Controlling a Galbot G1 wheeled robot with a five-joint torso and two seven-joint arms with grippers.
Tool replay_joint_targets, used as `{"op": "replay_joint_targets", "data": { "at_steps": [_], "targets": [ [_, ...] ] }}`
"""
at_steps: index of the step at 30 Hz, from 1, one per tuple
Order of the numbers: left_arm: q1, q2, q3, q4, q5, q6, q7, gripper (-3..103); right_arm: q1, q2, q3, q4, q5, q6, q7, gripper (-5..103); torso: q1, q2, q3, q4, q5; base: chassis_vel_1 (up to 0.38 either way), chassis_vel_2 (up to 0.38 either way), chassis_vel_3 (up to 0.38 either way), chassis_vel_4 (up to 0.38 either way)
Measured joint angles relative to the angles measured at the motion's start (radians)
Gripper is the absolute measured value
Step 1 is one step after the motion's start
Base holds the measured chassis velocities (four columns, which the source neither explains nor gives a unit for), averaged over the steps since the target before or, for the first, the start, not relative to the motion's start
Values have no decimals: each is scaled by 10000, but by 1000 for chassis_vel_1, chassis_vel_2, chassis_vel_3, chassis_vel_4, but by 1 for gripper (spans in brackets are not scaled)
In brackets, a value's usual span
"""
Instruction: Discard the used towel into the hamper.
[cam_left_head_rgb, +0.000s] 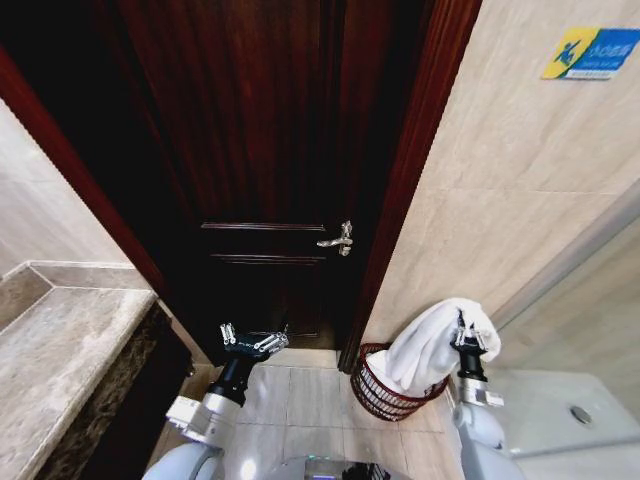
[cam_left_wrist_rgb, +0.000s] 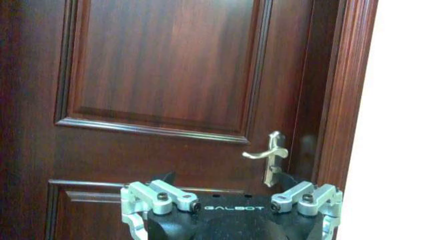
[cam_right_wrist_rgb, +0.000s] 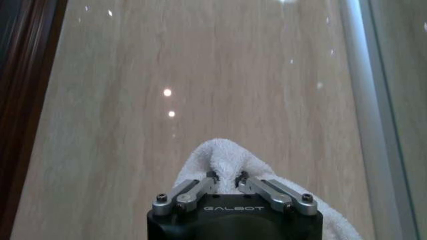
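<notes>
Right gripper (cam_left_head_rgb: 472, 338) pinching white towel (cam_left_head_rgb: 430, 350) at its top fold, fingers (cam_right_wrist_rgb: 212, 178) pressed together on the cloth. Towel long axis running diagonally, high end at gripper, low end draped down-left into hamper (cam_left_head_rgb: 375, 393). Hamper upright on tiled floor (cam_left_head_rgb: 300, 400), mouth up, at foot of wall beside door frame (cam_left_head_rgb: 400, 200). Left gripper (cam_left_head_rgb: 253, 340) spread wide, nothing held, facing dark wood door (cam_left_wrist_rgb: 160, 75) and its lever handle (cam_left_wrist_rgb: 270, 155). "GALBOT" readable on both gripper bodies. Blue-yellow wall sign (cam_left_head_rgb: 592, 52), text unreadable.
</notes>
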Motion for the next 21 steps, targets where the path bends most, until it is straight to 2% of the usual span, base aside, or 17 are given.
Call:
{"op": "replay_joint_targets", "data": {
  "at_steps": [21],
  "targets": [
    [0, 0, 0, 0, 0, 0, 0, 100, 716, 545, -248, -2878, 37, -9, -461, 9, 2, 0, 0, 0, -1, 0, 0, 0, 0]
  ]
}}
